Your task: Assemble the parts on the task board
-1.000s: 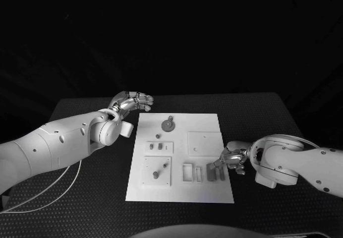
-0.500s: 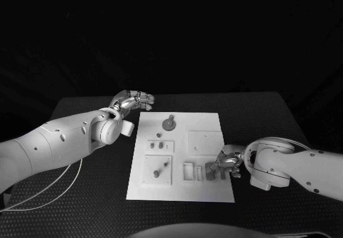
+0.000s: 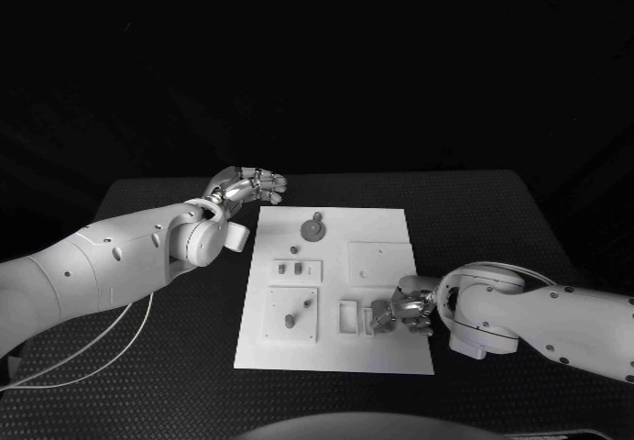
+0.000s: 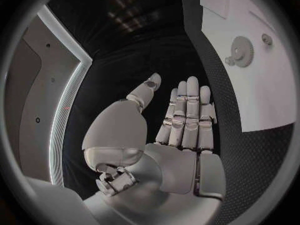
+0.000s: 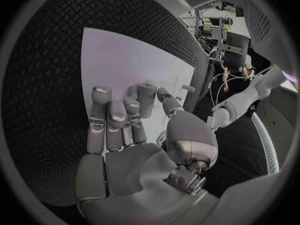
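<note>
Down at the near end of the task board [image 3: 397,357], the right hand [image 3: 403,310] hovers over the board's right side, fingers pointing down over the small dark parts [image 3: 379,318] there. From the head view I cannot tell whether it has actually pinched one or only hovers over them; in the right wrist view the right hand's fingers [image 5: 119,117] stretch out side by side over the white plate with the thumb alongside, and nothing is plainly clamped between them. Just beside that hand, on its inner side, lie two narrow white slotted holders [image 3: 347,317], and beyond those a square white block [image 3: 292,315] with a dark peg standing in it. Further up the board, a plain white square plate [image 3: 378,263] sits just behind the right hand, with a smaller white block [image 3: 298,270] holding two little dark pieces off to the side. Further still, toward the far end of the board, a round dark gear [image 3: 311,229] lies flat on the white surface, a tiny dark piece near it. At the far corner, just off the board's edge above the black table [image 3: 475,202], the left hand [image 3: 247,188] hovers with nothing in it; the left wrist view shows it open-palmed, fingers [image 4: 187,115] straight and close together, the gear [image 4: 240,51] well apart from it.
</note>
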`<action>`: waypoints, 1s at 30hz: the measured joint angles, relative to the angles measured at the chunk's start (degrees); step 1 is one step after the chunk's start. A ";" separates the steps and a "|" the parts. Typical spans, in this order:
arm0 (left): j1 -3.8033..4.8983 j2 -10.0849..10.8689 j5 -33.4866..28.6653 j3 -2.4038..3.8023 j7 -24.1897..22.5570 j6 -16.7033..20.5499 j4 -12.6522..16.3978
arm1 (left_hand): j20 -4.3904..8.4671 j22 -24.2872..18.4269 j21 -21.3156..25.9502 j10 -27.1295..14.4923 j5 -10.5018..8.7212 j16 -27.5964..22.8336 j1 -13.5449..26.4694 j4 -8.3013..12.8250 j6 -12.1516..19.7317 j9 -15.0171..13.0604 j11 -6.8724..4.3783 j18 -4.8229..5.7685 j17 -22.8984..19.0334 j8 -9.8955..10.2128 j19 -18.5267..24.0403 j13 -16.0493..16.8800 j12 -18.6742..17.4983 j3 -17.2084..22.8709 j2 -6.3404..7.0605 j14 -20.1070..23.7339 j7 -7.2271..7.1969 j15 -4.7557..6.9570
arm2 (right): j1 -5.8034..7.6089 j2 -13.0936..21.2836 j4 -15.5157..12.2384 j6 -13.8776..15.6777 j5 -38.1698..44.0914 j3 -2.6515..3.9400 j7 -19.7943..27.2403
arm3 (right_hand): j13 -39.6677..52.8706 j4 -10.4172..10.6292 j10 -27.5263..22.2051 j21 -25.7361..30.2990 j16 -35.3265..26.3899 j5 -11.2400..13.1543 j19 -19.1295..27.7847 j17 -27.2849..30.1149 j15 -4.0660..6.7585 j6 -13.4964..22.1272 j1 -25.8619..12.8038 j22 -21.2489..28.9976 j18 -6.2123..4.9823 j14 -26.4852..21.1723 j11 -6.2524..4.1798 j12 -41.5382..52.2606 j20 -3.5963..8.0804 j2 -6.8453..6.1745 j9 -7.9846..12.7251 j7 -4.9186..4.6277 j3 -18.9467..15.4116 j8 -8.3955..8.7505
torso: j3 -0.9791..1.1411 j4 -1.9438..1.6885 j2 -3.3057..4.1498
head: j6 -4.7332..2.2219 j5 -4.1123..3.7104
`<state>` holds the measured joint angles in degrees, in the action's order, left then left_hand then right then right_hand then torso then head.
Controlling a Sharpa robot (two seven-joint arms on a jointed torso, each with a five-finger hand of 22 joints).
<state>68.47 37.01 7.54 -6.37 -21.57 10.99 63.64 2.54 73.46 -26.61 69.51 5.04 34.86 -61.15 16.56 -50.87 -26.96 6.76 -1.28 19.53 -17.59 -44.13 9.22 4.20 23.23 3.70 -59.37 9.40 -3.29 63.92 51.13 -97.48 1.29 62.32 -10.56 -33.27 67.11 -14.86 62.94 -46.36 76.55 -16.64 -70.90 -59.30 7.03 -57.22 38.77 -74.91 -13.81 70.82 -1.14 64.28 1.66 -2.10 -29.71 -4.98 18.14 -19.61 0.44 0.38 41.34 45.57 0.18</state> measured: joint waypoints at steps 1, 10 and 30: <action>0.00 0.01 0.00 0.00 0.01 0.00 0.00 | 0.00 0.00 0.00 0.00 0.00 0.00 0.00 0.00 0.00 0.00 0.00 0.00 0.00 0.00 0.00 0.00 0.00 0.00 0.00 0.00 0.00 0.00 | -0.03 -0.07 0.10 0.06 0.04 0.00 0.00 | 0.04 -0.31 0.00 -0.12 0.00 0.23 0.00 -0.05 0.00 -0.09 -0.32 0.00 -0.01 0.00 0.00 0.00 0.00 0.31 0.00 -0.09 0.06 0.01 | 0.00 -0.01 0.00 | 0.00 0.02; 0.00 0.04 0.00 0.00 0.08 -0.04 0.02 | 0.00 0.04 0.00 0.00 0.00 0.00 0.00 0.00 0.00 0.05 0.00 0.00 0.07 0.00 0.00 0.00 0.00 0.00 0.00 0.00 0.00 0.00 | -0.16 -0.41 0.46 0.60 0.19 -0.01 0.06 | 0.10 -0.65 0.02 -0.28 0.00 0.27 0.00 -0.13 -0.01 -0.22 -0.52 0.00 -0.01 0.01 0.00 0.00 -0.01 0.52 -0.02 -0.18 0.30 0.05 | -0.06 -0.01 -0.03 | -0.27 0.16; 0.00 0.28 -0.01 0.00 0.28 -0.11 -0.01 | 0.00 0.09 0.00 0.00 0.00 -0.22 0.00 0.00 0.00 0.05 0.00 0.00 0.18 0.00 0.00 0.00 0.00 0.00 0.00 0.00 0.00 0.00 | -0.23 0.13 0.31 3.37 -3.06 -0.05 0.70 | 0.37 8.30 0.56 -2.18 -0.49 13.77 -0.22 -1.79 -0.30 -1.12 5.30 0.01 -0.19 1.12 0.11 0.00 -0.64 -7.74 -0.49 -0.28 25.54 0.84 | -0.04 0.10 -0.03 | -0.69 0.41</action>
<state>68.47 37.29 7.53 -6.37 -21.29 10.89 63.63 2.54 73.55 -26.61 69.51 5.05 34.64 -61.15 16.56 -50.87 -26.91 6.76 -1.28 19.70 -17.59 -44.13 9.22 4.20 23.23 3.70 -59.37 9.41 -3.29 63.69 51.27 -97.16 4.66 59.26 -10.61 -32.57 67.48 -6.56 63.49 -48.54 76.05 -2.88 -71.12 -61.09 6.73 -58.34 44.07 -74.90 -14.00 71.94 -1.03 64.27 1.02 -9.83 -30.20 -5.26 43.68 -18.77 0.40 0.48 41.31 44.87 0.58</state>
